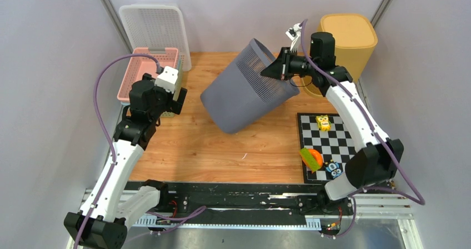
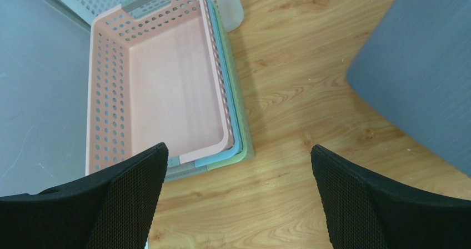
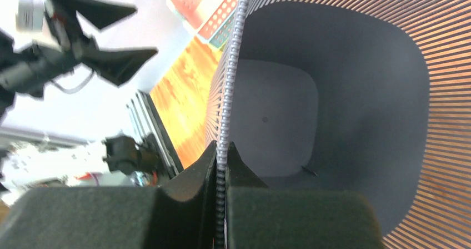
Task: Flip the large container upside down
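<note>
- Two arms reach over the table (image 1: 222, 154) from its near edge.
- Right end effector (image 3: 221, 149): pinched shut on the rim of the bin (image 1: 247, 90), one finger inside the wall and one outside.
- Bin: grey and slatted, tilted steeply over the table's middle. Its mouth faces the far right corner and its closed base points down toward the near left. Whether the base touches the wood cannot be told.
- The right wrist view looks into the bin, which has nothing inside.
- Left end effector (image 2: 237, 149): spread wide, holding nothing. It hangs over the right side of the stacked baskets near the left edge, apart from the bin.
- Pink basket (image 2: 166, 93): nested on top of a blue one and a green one, at the left edge partly under the left end effector.
- White basket (image 1: 153, 26): stands on end at the far left corner.
- Yellow tub (image 1: 347, 40): at the far right corner, behind the right arm.
- Chequered mat (image 1: 327, 143): along the right edge toward the near corner, with three small toys on it.
</note>
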Controlling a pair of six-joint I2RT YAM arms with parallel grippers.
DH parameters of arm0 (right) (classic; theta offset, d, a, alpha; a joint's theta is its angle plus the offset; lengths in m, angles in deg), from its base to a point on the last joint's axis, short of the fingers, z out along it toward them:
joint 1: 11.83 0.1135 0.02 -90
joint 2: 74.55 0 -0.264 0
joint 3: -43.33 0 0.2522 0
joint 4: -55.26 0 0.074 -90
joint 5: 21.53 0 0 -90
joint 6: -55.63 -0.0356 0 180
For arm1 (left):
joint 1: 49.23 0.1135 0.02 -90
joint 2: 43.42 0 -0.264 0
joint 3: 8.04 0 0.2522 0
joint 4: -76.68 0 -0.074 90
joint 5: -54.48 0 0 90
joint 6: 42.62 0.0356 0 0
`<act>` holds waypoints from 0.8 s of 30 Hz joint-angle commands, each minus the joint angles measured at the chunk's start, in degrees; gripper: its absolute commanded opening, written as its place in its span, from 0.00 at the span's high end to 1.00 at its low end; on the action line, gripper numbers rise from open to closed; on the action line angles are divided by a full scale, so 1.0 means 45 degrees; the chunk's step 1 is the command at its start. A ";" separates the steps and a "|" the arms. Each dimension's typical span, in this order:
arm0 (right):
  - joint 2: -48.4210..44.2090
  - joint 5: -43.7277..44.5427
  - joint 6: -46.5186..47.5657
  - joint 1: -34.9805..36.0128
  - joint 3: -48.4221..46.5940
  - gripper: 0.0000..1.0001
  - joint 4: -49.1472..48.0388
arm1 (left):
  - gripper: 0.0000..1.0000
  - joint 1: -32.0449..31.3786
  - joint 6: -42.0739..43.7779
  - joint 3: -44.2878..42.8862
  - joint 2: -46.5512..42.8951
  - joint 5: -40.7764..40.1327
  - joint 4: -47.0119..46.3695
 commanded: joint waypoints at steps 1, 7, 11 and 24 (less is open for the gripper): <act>0.1069 -0.0672 -0.2360 -0.0847 0.0993 0.98 -0.1710 | 0.00 0.0047 -0.0086 0.0181 -0.0049 0.0306 -0.0308; 0.0996 0.0031 -0.3203 -0.1099 0.2369 0.98 -0.3737 | 0.00 0.0047 -0.0123 0.0183 0.0037 0.0478 -0.0330; 0.0878 0.0916 -0.2582 -0.1096 0.2731 0.96 -0.3448 | 0.00 0.0041 -0.0234 -0.0019 0.0196 0.0864 -0.0144; 0.0642 0.3431 -0.0595 -0.1059 0.2642 0.51 -0.1985 | 0.00 0.0047 -0.1065 -0.0931 0.1041 0.4159 0.1356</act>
